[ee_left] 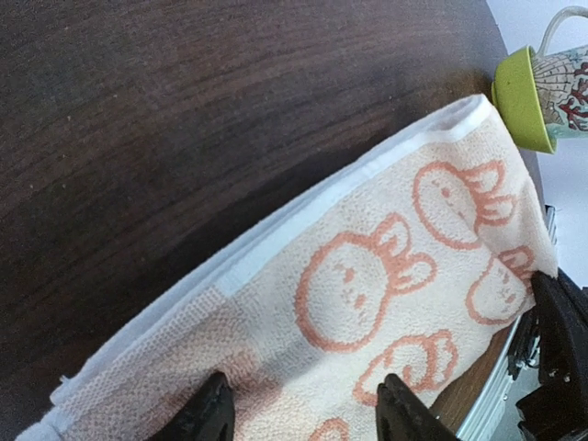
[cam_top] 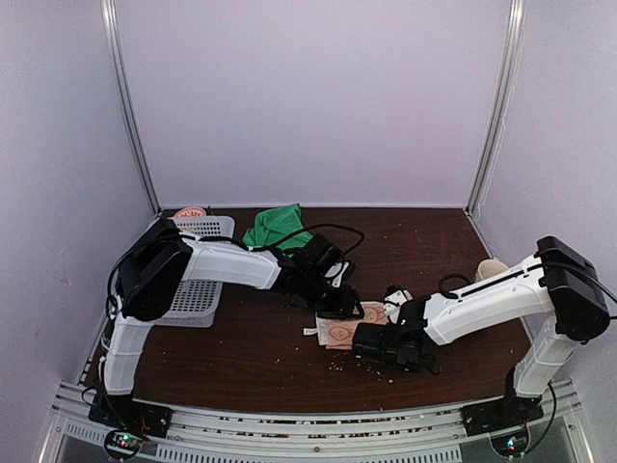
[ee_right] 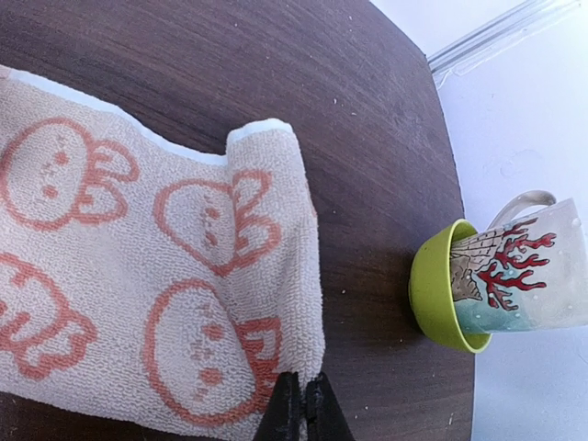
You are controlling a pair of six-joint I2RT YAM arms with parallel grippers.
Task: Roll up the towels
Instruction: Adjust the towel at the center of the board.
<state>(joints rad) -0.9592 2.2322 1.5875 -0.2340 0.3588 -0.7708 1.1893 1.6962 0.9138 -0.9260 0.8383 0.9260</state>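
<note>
The right gripper (ee_right: pixel 303 413) is shut tight, its two black tips pressed together at the near edge of the pink towel (ee_right: pixel 138 276). I cannot tell if a bit of cloth is caught between them. The left gripper (ee_left: pixel 303 418) comes in from the other side. Its fingers (ee_left: pixel 207 413) stand apart, low over the towel, and hold nothing.

The pink towel lies in the middle of the counter (cam_top: pixel 251 338), between the two grippers. It is soft and fuzzy, with tiny loops all over. Orange bunny faces with round heads and long ears are printed on it. One long side has a smooth white border. One short end is turned over into a small fold, thick and rounded.

Off to the right of that end stands a mug (ee_right: pixel 501 276). It is shiny, set in a lime green cup, with a clear handle and red coral on pale blue.

The counter is dark brown wood with fine lines in it. Little pale crumbs (cam_top: pixel 337 367) are sprinkled here and there.

Farther back, the green towel (cam_top: pixel 278 228) sits in a crumpled heap near the far edge, well apart from the pink one. To its left is a white plastic basket (cam_top: pixel 198 289) full of small holes.

Plain pale walls (cam_top: pixel 318 96) with thin metal posts stand around the counter.
</note>
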